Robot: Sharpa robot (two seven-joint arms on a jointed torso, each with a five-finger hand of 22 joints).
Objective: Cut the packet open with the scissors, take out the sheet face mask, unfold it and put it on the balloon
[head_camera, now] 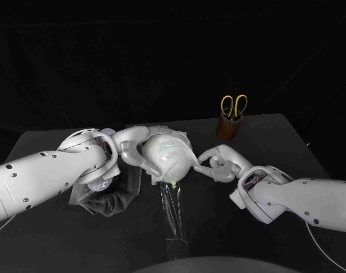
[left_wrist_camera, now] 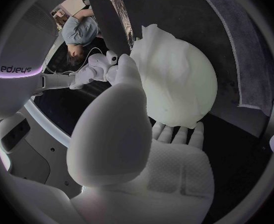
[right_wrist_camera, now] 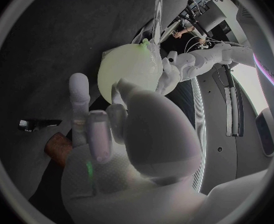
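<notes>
The pale balloon [head_camera: 171, 159] sits at the table's middle with the white sheet face mask [head_camera: 163, 147] draped over its top. My left hand [head_camera: 128, 151] cups the balloon's left side. In the left wrist view its thumb [left_wrist_camera: 127, 79] lies along the mask [left_wrist_camera: 174, 69] and its fingers [left_wrist_camera: 174, 133] reach under the balloon. My right hand [head_camera: 213, 166] is at the balloon's right side, nearly closed, with its fingers pinching the mask's edge. The cut clear packet [head_camera: 173, 219] lies flat in front. Yellow-handled scissors [head_camera: 233, 106] stand in a brown holder [head_camera: 230, 128].
A dark cloth [head_camera: 111, 196] lies crumpled under my left forearm, left of the packet. The holder stands at the back right, behind my right hand. The black table [head_camera: 271, 148] ends close behind the holder.
</notes>
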